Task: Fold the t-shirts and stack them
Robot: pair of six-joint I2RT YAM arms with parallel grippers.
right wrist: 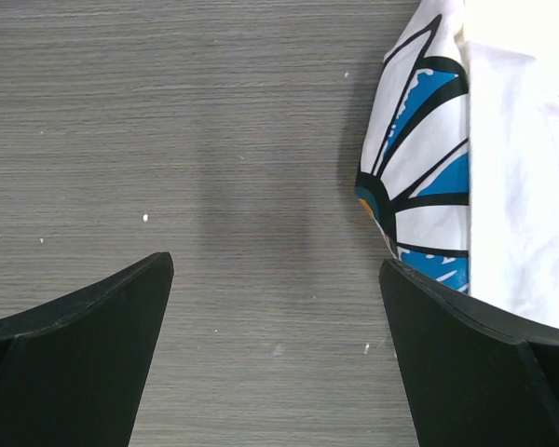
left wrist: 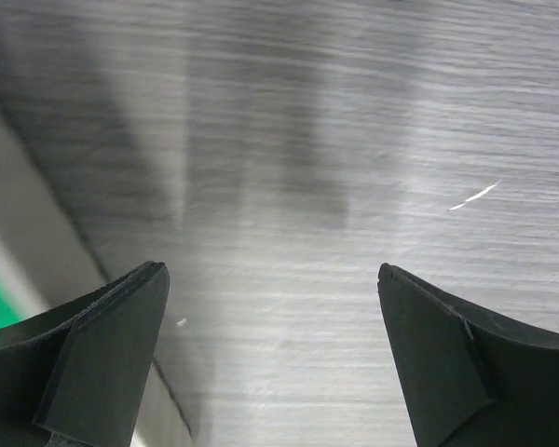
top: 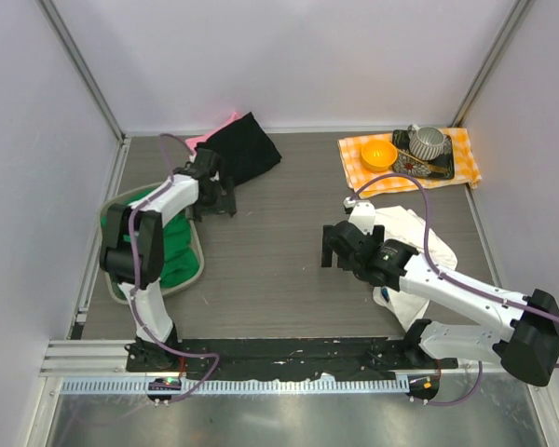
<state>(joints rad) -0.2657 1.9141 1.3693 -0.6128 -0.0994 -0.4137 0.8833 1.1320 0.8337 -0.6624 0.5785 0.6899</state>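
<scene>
A green t-shirt (top: pixel 172 256) lies in a grey tray (top: pixel 197 244) at the left. At the back, a black t-shirt (top: pixel 247 147) is spread over a pink one (top: pixel 203 140). The white daisy-print t-shirt (top: pixel 408 226) is crumpled at the right, under my right arm. My left gripper (top: pixel 222 201) hovers open over bare table between the tray and the black shirt, with nothing between its fingers (left wrist: pixel 270 272). My right gripper (top: pixel 339 250) is open and empty too (right wrist: pixel 275 263), just left of the daisy print (right wrist: pixel 419 177).
An orange-and-white checked cloth (top: pixel 461 160) at the back right carries an orange bowl (top: pixel 379 153), a metal cup (top: pixel 428 142) and a small dark tray. White walls close in the table on three sides. The tray's rim (left wrist: pixel 33 233) shows at the left wrist view's edge.
</scene>
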